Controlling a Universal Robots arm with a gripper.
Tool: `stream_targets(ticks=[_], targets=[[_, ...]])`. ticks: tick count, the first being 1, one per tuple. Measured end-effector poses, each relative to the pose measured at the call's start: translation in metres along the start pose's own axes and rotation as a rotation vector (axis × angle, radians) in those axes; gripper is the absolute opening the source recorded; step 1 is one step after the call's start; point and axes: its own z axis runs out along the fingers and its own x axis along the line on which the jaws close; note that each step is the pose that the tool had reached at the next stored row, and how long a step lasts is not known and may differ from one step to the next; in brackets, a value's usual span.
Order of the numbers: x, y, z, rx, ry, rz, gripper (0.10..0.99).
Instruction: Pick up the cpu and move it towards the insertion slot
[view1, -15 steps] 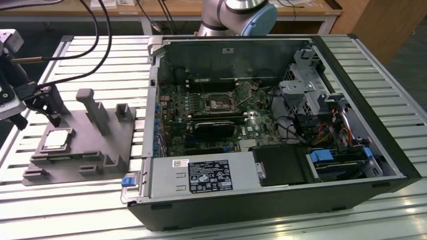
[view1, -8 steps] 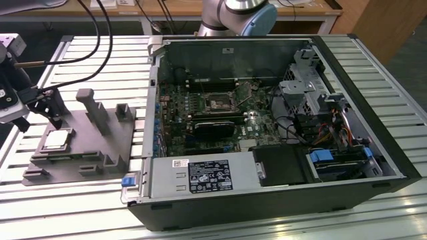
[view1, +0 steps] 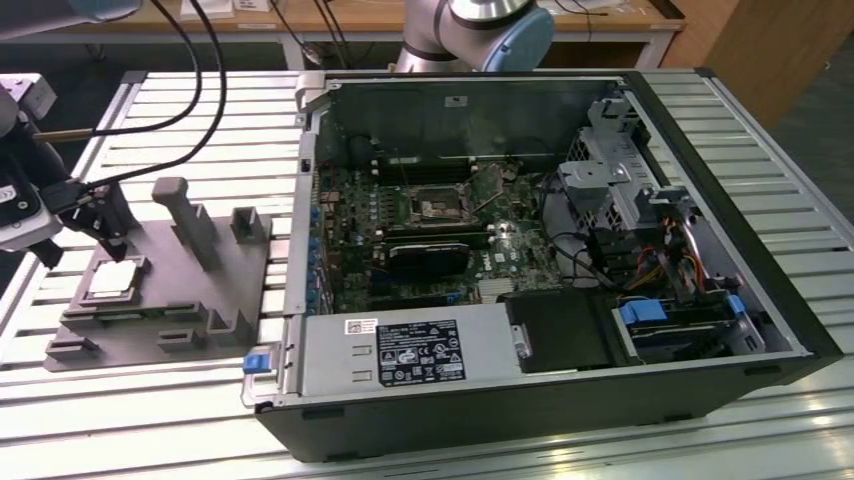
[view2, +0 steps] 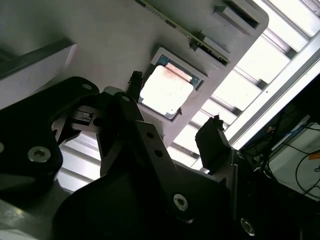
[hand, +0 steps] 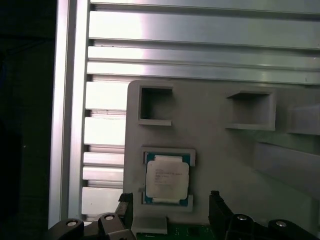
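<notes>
The cpu lies flat in a shallow square pocket of the grey plate. It is near the plate's edge that is far from the case, at the exterior view's left of the table. The gripper hangs just above it with the jaws wide, and it holds nothing. In the first wrist view the two fingers stand on both sides of the cpu, apart from it. The slot is on the board inside the case, well apart from the plate, so I judge the task is at its beginning and the step in hand is the grasp. To do it well, the gripper should come down straight, centred over the cpu, with the fingers parallel to two opposite edges. The pocket's walls are close around the chip, so the fingertips must reach the rim without striking the walls. The closing should be gentle and equal on both sides, because the chip is thin and can tilt or jam in the pocket when one finger arrives first. The lift should then be vertical until the chip is clear of the pocket.
</notes>
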Motion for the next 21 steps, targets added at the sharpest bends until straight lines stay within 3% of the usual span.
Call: stream_targets(ticks=[16,21], targets=[[0.0014,-0.0009,0.0191,-0.001,-0.0001,0.000,0.706],[0.0014,-0.0010,0.0249,-0.018,-0.0006,0.000,0.706]])
